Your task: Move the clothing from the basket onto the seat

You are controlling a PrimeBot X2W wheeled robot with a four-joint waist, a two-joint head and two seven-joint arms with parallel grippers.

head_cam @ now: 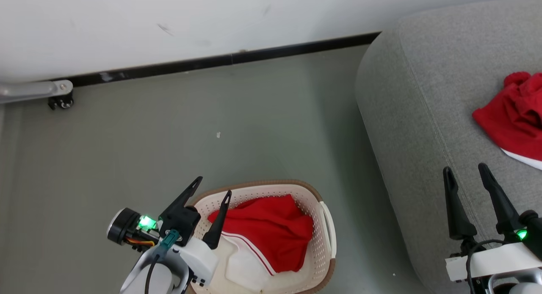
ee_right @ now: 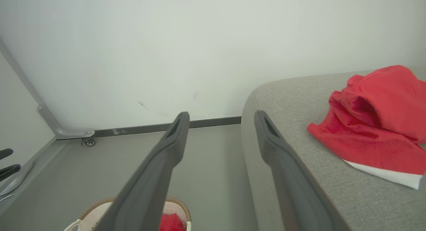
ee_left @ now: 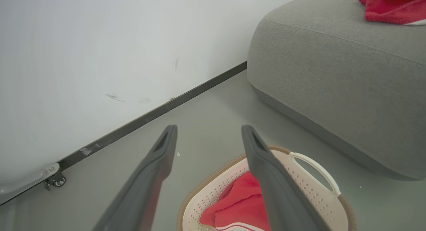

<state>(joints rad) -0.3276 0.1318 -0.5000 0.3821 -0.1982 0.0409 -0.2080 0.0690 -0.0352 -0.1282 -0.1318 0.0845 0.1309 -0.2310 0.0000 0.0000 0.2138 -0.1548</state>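
Observation:
A cream-white basket (head_cam: 328,226) with a brown rim stands on the floor at the bottom centre. Inside it lies a piece of red clothing (head_cam: 271,228) with white stripes and a white panel. My left gripper (head_cam: 214,186) hovers open above the basket's left rim, nothing between its fingers. The large grey seat (head_cam: 423,95) fills the right side, and a second red garment (head_cam: 514,116) rests on it. My right gripper (head_cam: 465,172) stands open over the seat's front part, left of that garment. The left wrist view looks past my left gripper (ee_left: 209,128) at the basket (ee_left: 313,187).
A white wall with a dark skirting strip (head_cam: 220,61) runs along the back. A metal leg on a small caster (head_cam: 61,100) juts in at the far left. Grey floor (head_cam: 190,133) lies between basket, wall and seat.

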